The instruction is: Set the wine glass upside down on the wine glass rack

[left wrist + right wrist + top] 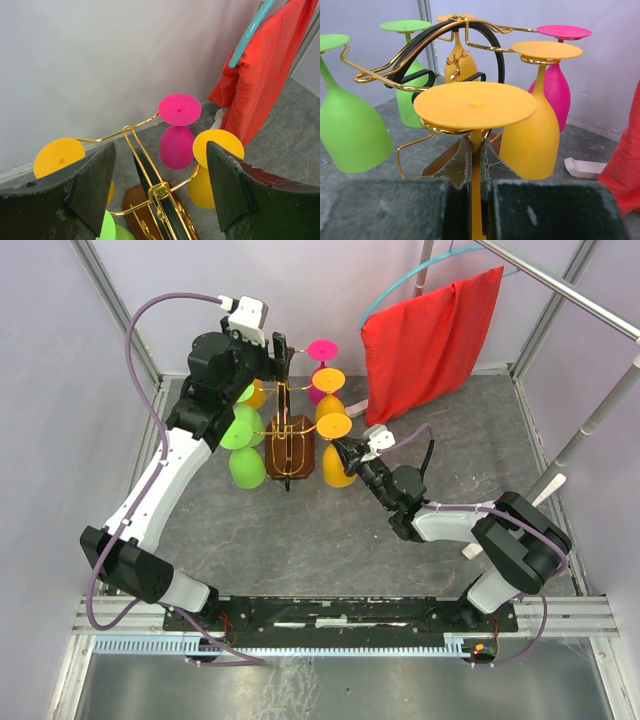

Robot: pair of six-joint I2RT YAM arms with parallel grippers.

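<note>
The wine glass rack [288,445] stands mid-table on its brown base, gold wire arms [385,75] spread out. An orange wine glass [338,468] hangs upside down at the rack's right side. Its foot [475,105] lies on a gold scroll arm. My right gripper [481,150] is shut on this glass's stem, just under the foot, and shows in the top view [347,452] too. My left gripper [160,150] hovers open above the rack's top wire [161,191], holding nothing; it sits at the rack's back left [272,352].
Other glasses hang upside down on the rack: green [347,135], a second orange [530,135], pink [559,95]. A red cloth [430,335] hangs at the back right beside a slanted metal rail [590,430]. A white scrap [582,167] lies near the cloth.
</note>
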